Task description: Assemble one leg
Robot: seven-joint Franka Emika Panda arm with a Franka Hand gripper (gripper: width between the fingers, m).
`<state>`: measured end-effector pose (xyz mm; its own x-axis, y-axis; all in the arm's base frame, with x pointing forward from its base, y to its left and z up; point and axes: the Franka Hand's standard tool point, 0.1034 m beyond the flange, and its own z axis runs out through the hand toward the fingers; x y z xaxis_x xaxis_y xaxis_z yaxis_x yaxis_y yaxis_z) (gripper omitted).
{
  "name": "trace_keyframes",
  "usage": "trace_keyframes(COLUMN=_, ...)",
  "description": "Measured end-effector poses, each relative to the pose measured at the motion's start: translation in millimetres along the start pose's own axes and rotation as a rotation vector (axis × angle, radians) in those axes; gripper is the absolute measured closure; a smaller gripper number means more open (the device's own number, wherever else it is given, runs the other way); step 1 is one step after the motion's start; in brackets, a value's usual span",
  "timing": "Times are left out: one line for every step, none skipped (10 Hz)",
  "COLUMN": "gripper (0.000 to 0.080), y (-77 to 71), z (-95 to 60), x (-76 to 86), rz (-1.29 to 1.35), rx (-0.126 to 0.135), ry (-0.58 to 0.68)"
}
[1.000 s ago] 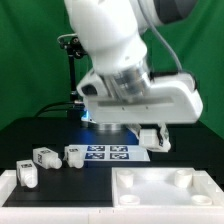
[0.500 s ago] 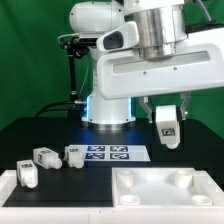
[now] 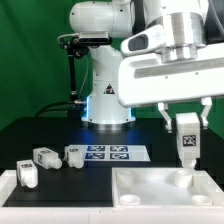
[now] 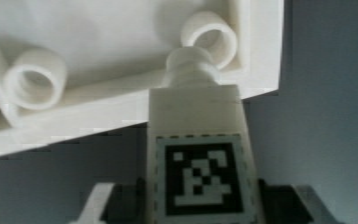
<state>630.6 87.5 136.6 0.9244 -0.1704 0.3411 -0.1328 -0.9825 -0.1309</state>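
Observation:
My gripper (image 3: 187, 128) is shut on a white leg (image 3: 188, 145) with a black-and-white tag, held upright above the far right part of the large white tabletop panel (image 3: 150, 190). In the wrist view the leg (image 4: 201, 150) runs down between my fingers and its tip sits just short of a round socket (image 4: 211, 38) on the panel; a second socket (image 4: 37, 85) lies beside it. Three more legs rest on the table at the exterior view's left: one at the front (image 3: 28, 173), one behind it (image 3: 45, 158), one nearer the middle (image 3: 73, 153).
The marker board (image 3: 114, 153) lies flat on the black table behind the panel. A white rail (image 3: 50, 190) runs along the front edge. The robot base (image 3: 105, 95) stands at the back, with a black stand (image 3: 68, 60) at its left.
My gripper has moved with the leg toward the exterior view's right and up, from above the marker board's right end to over the panel's right sockets.

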Motion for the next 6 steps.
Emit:
trace_keyframes(gripper=0.0514, y=-16.4, z=4.6, x=7.3, rz=-0.077, rx=0.012, ry=0.097)
trace_keyframes(gripper=0.0514, y=-20.3, z=7.6, x=6.8, rz=-0.095, rx=0.023, ry=0.173)
trace_keyframes(gripper=0.0512, y=-19.8, z=9.3, x=4.6, rz=-0.093, rx=0.026, ry=0.197)
trace_keyframes(gripper=0.0512, y=-19.3, z=10.0, x=3.8, rz=-0.091, rx=0.024, ry=0.179)
trace_keyframes(gripper=0.0512, y=-19.4, z=11.4, x=4.8, rz=-0.127, rx=0.02, ry=0.19)
trace_keyframes(gripper=0.0512, y=-17.3, z=19.6, x=2.8, rz=-0.196, rx=0.004, ry=0.207)
